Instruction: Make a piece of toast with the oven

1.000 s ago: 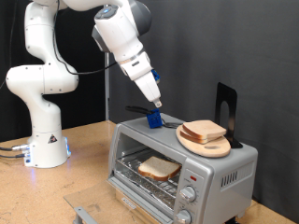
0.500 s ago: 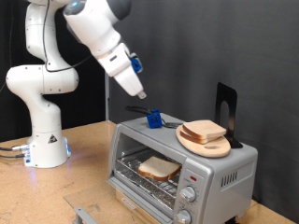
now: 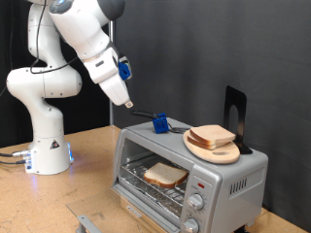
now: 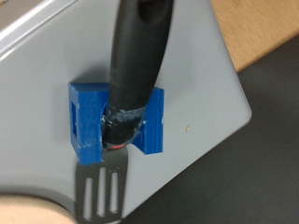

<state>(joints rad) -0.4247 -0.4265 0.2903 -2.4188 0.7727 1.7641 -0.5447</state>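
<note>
1. Up in the air, my gripper [image 3: 129, 100] hangs over the tabletop, off the oven's top corner on the exterior view's left side. It touches nothing and nothing sits between its fingers; whether the fingers are spread or closed I cannot tell from either view.
2. Nearest to me is the spatula [image 3: 148, 116], its black handle [image 4: 138, 51] lying across the grey top of the oven [image 3: 248, 170] and seated in a blue holder block [image 4: 86, 119]. Its slotted metal blade [image 4: 99, 191] shows in the wrist view past the block.
3. Inside the oven, the piece of toast [image 3: 165, 175] lies flat on the wire rack [image 3: 131, 173], with the glass door [image 3: 146, 209] dropped open in front.
4. On the oven's top towards the exterior view's right stands a round wooden plate [image 3: 219, 151] carrying a pile of bread slices [image 3: 212, 135], with a black stand [image 3: 233, 115] upright just behind it.
5. Compared with a second ago, my arm has swung away towards the exterior view's left and upward: then the gripper pointed down right at the blue block, half a second ago it was already clear of it, and now it is further off again. Toast, plate and spatula lie where they lay.
</note>
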